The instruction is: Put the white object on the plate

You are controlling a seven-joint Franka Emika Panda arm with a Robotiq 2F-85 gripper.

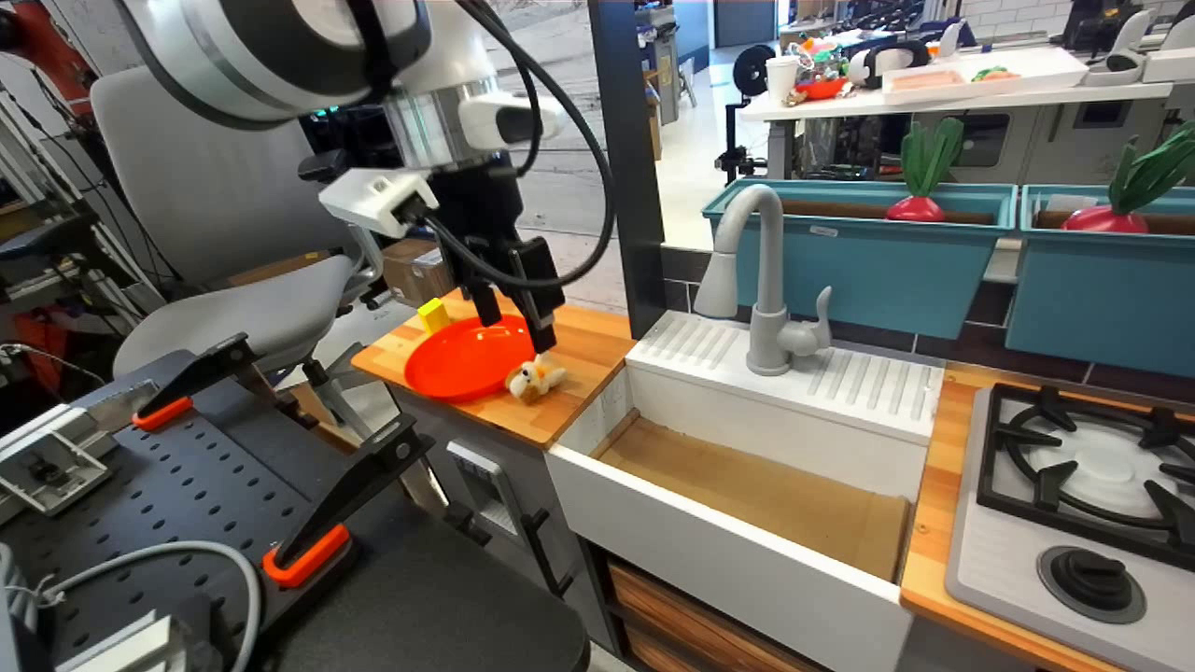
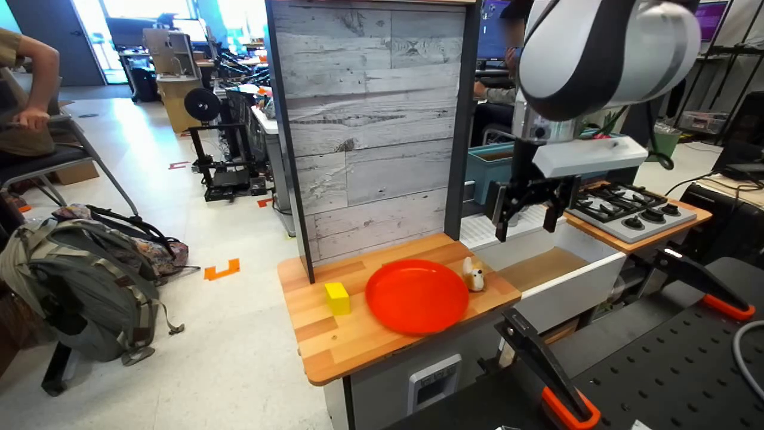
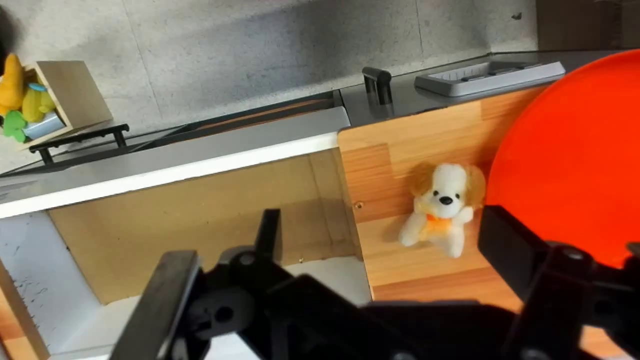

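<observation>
The white object is a small white and tan plush dog that sits on the wooden counter, in both exterior views (image 1: pixel 534 381) (image 2: pixel 476 279) and in the wrist view (image 3: pixel 447 215). The round red-orange plate (image 1: pixel 462 362) lies flat right beside the dog, and it also shows in an exterior view (image 2: pixel 416 297) and at the right of the wrist view (image 3: pixel 575 160). My gripper (image 1: pixel 515 329) hangs above the counter with nothing between its fingers. It also shows in an exterior view (image 2: pixel 525 226). In the wrist view its fingers (image 3: pixel 382 222) are wide apart, with the dog beyond them, nearer the right finger.
A yellow block (image 2: pixel 338 298) stands on the counter on the plate's far side from the dog. A white sink (image 1: pixel 728 551) with a grey faucet (image 1: pixel 767 280) adjoins the counter. A wood-pattern wall panel (image 2: pixel 370 131) rises behind it. A stove (image 1: pixel 1102 495) stands beyond the sink.
</observation>
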